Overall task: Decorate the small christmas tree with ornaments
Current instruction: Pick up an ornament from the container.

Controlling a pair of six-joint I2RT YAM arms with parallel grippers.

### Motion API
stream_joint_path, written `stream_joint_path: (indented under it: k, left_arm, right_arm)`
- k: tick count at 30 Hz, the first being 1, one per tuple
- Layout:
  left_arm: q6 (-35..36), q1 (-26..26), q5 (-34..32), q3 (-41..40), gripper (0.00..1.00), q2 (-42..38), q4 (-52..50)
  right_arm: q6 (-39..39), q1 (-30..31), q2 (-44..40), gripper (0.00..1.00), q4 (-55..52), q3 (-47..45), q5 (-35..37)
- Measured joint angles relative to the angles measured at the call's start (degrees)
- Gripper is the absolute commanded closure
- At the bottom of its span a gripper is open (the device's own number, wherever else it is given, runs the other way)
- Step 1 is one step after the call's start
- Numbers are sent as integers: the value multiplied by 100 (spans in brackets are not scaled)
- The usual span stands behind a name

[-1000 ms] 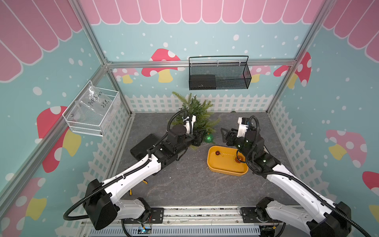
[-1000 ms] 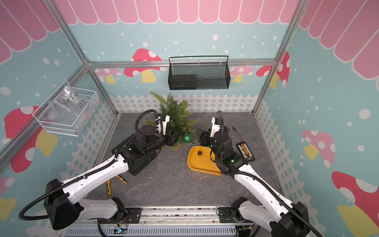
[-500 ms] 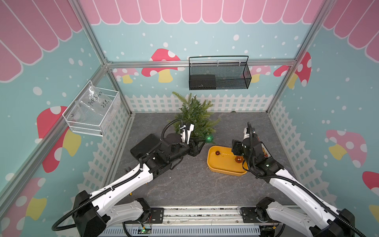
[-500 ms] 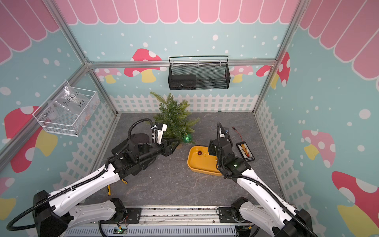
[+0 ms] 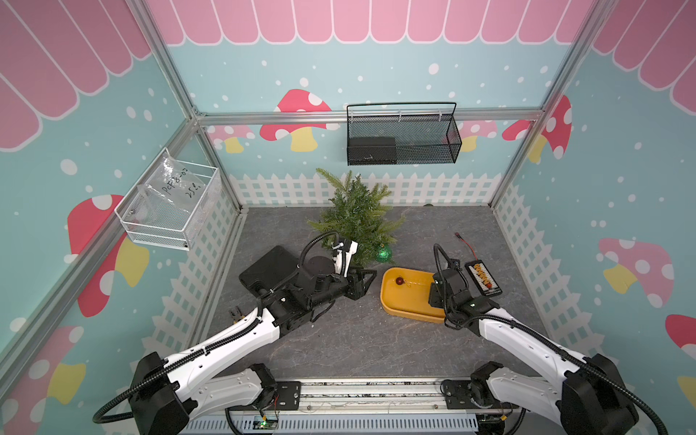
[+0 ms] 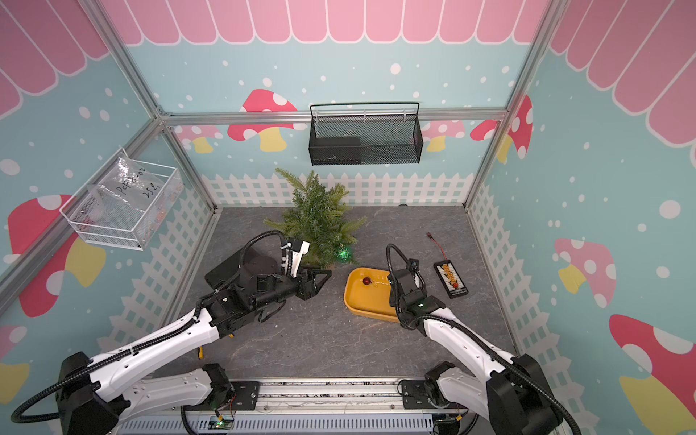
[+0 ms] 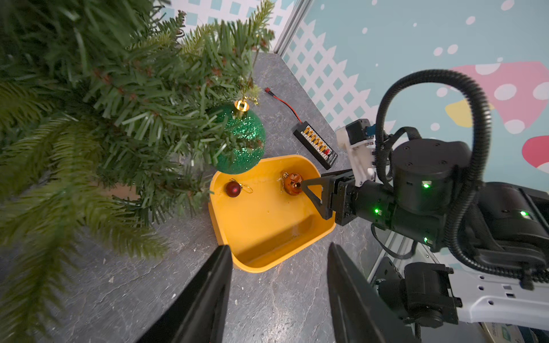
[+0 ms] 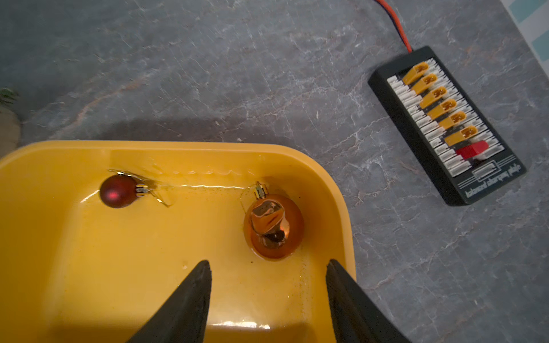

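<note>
Although the right arm hides part of the scene in both top views, the small christmas tree (image 5: 356, 214) shows clearly, standing upright near the back fence. A glittery green ball (image 5: 384, 253) hangs from a low branch on the side toward the yellow tray (image 5: 406, 301). The red ball (image 5: 399, 281) lies in the tray corner nearest the tree. The left gripper (image 5: 365, 282) sits between tree and tray, its jaws spread and empty.

From the left wrist, the green ball (image 7: 240, 139) dangles by its gold cap. The orange-gold ball (image 7: 292, 184) rests in the tray, with the right gripper (image 7: 306, 185) at its side. Whether a fingertip touches it I cannot tell.

From the right wrist, the right gripper (image 8: 267, 264) has its jaws parted with nothing between them, just short of the orange-gold ball (image 8: 273, 227). The ball's cap and thin loop point away from the jaws. A charging board (image 8: 445, 124) lies on the table just beside the tray.

These ornaments look light, thin-shelled and glossy. They would probably roll or squirt out under a hard pinch and crack under a harder one. A gentle squeeze across the widest part seems the best hold, leaving the loop free for a branch.
</note>
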Motion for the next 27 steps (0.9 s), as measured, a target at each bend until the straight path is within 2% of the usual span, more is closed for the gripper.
stream_joint_path:
  k: [6,15,21,27]
  left_arm:
    - [-2,-20,-44,-42,46,-15,0]
    - [-20,-20,-59,-42,46,-20,2]
    - [-28,-20,-83,-50,46,-13,7]
    - [-83,-20,-83,-50,46,61,55]
  right_arm:
    - [-39,-328,420,34,291,-155,-192]
    - [-142,-380,1137,37,846,-153,-415]
    - [-186,-380,1176,34,1121,-153,-466]
    - [-225,-446,1176,38,1298,-153,-448]
